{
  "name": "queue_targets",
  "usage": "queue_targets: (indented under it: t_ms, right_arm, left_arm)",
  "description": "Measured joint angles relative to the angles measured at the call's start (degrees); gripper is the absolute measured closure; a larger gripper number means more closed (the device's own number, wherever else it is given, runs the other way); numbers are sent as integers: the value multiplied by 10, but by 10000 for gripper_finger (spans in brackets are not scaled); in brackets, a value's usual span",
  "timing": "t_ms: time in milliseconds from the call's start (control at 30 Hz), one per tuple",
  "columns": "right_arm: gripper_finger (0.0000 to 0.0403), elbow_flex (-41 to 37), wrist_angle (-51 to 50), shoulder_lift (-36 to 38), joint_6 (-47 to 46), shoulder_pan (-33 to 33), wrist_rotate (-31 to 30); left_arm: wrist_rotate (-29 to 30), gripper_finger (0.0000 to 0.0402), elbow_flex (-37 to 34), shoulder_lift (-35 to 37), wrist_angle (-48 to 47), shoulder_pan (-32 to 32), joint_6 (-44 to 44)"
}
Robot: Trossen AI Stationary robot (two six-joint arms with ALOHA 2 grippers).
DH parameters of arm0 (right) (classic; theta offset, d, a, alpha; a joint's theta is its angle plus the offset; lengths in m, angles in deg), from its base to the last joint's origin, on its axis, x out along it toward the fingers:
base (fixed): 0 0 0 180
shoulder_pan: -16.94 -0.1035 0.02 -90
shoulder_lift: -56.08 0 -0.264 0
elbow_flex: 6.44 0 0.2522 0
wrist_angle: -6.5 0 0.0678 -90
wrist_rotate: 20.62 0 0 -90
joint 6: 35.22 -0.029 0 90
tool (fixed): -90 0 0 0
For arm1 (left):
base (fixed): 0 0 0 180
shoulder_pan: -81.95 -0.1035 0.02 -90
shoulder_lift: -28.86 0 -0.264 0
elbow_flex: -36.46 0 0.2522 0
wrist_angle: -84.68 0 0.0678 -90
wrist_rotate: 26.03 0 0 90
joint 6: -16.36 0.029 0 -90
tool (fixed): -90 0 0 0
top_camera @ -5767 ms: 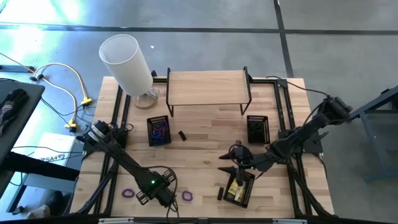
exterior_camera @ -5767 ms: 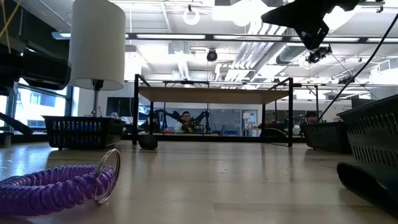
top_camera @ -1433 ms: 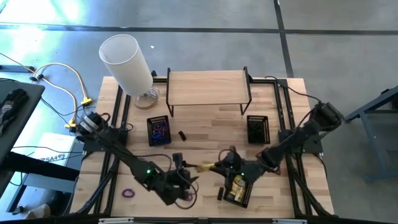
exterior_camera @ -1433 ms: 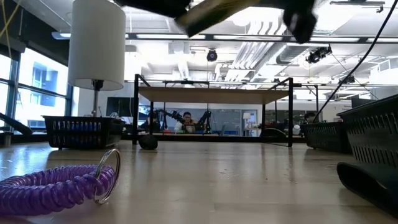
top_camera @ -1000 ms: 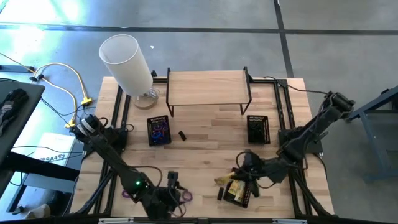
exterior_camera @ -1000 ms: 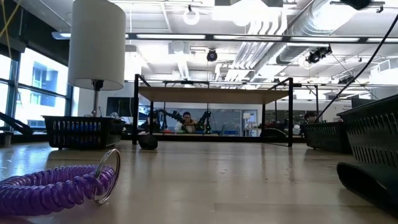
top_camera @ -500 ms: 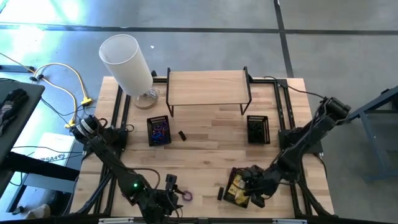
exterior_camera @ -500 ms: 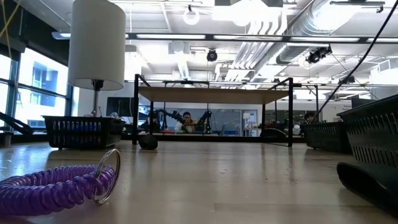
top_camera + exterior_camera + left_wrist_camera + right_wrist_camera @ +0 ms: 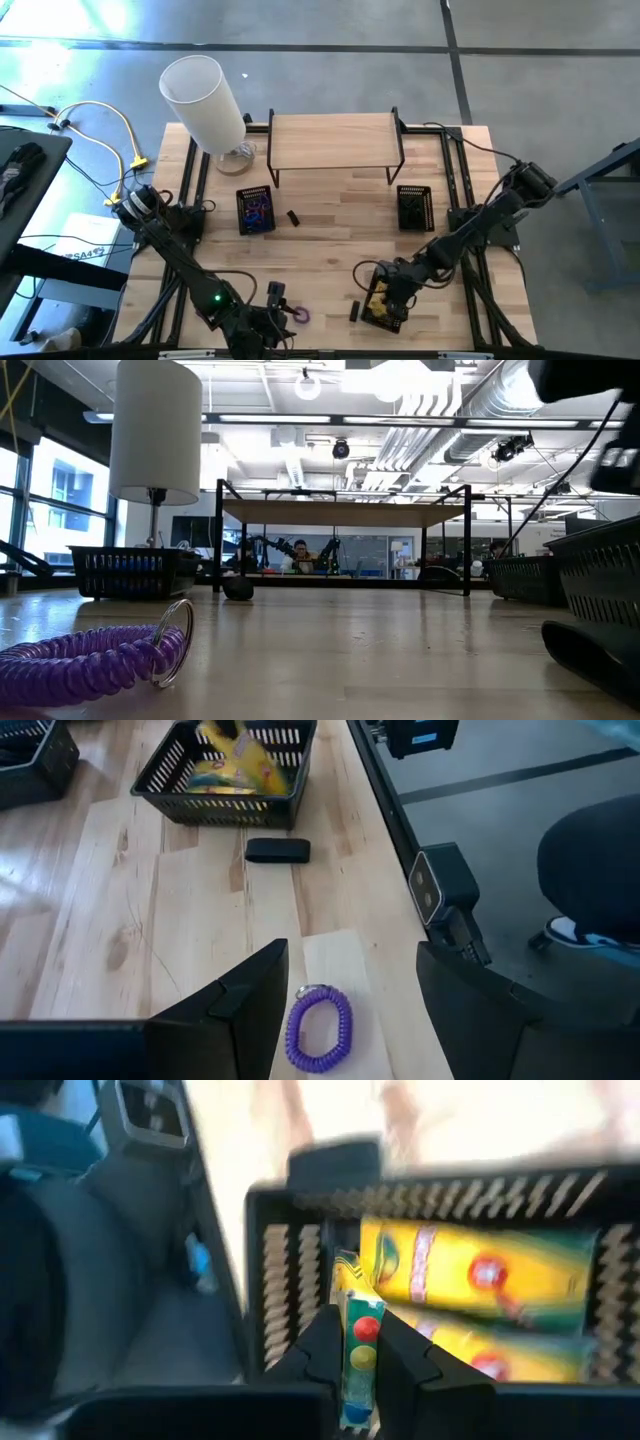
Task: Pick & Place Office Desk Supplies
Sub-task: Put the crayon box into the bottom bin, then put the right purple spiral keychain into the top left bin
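Three square black mesh trays sit on the wooden surface (image 9: 330, 230): one (image 9: 255, 210) holding blue and purple loops, one (image 9: 414, 207) dark inside, one (image 9: 385, 303) holding yellow boxes. Two purple coiled band loops lie loose, plus two small black blocks (image 9: 294, 217) (image 9: 354, 311). One tall white cylinder (image 9: 203, 100) and one wooden shelf riser (image 9: 335, 140).

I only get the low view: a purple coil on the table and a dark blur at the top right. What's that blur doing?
Observer: That's the right arm. The right gripper is shut on a yellow box over a mesh tray.
Visitor: And the other arm? I can't see it.
Observer: The left gripper hangs open close to your purple coil, not touching it.
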Motion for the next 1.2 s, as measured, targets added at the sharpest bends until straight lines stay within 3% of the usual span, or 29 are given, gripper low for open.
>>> queue_targets:
  t_ms: [100,267,367,467,767,900,1067,1200]
  right_arm:
    - [355,0,1,0,8,3,-32]
    - [269,0,-16,0,6,11,-29]
    - [220,0,-20,2,9,18,-10]
    - [196,0,-19,6,28,32,16]
    - [188,0,-24,66,64,84,21]
    - [188,0,-20,111,78,84,-27]
    - [188,1,16,141,112,58,-114]
    - [188,0,63,138,148,31,-136]
  left_arm:
    - [-7,191,0,0,0,3,-24]
    - [-19,191,0,0,0,4,-25]
    - [-19,191,0,0,0,3,-26]
    - [-19,191,0,0,0,3,-26]
    - [-18,191,0,0,-5,-1,-26]
    - [-18,191,0,0,-12,2,7]
    - [-16,191,-4,-4,-35,-1,133]
    - [-15,191,-24,-21,-39,-16,137]
